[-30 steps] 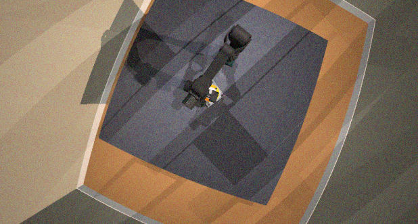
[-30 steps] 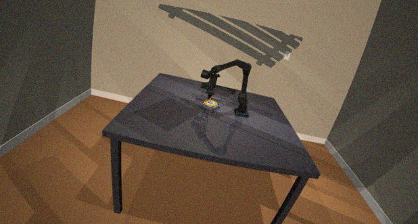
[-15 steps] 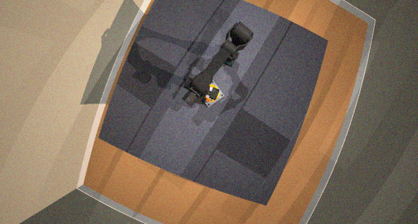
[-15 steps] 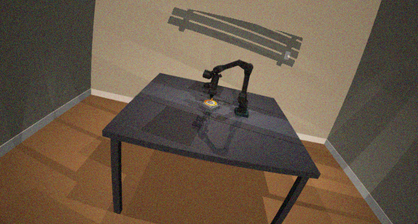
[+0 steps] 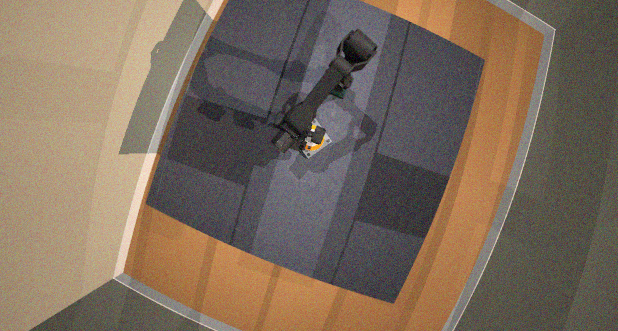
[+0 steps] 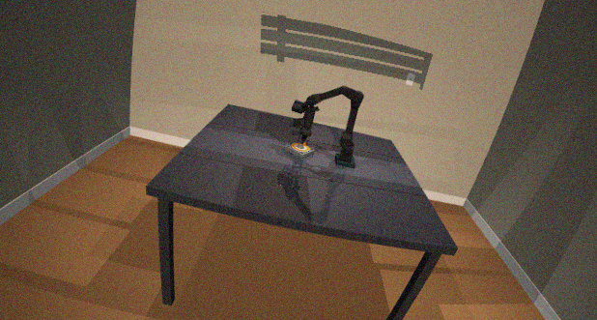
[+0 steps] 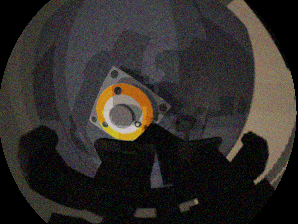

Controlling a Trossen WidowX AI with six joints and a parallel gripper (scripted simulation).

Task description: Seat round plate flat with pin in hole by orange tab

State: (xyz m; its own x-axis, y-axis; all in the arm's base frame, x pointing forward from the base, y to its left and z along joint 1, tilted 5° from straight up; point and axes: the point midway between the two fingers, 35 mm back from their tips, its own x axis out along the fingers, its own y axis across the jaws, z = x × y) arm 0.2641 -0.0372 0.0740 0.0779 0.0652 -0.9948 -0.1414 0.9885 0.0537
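The round plate [image 5: 317,145] [image 6: 295,145] [image 7: 107,101], an orange and yellow ring with a white inner ring, sits around the grey post [image 7: 120,115] on the square grey base [image 5: 308,154] [image 6: 304,154] [image 7: 107,80]. A small ringed spot [image 7: 138,123] shows on the plate's white part, near the fingers; whether it is the pin inside the hole is too small to tell. My gripper [image 6: 304,139] [image 7: 152,125] is shut and empty, with its tips down at the plate's edge. The tips partly hide that edge and the tab. Contact and any slight plate tilt cannot be told.
The base stands on the dark table [image 5: 300,218] [image 6: 203,177], in front of the arm's own mount [image 6: 345,160]. Shadows of the arm and other shapes fall across the table top around the base.
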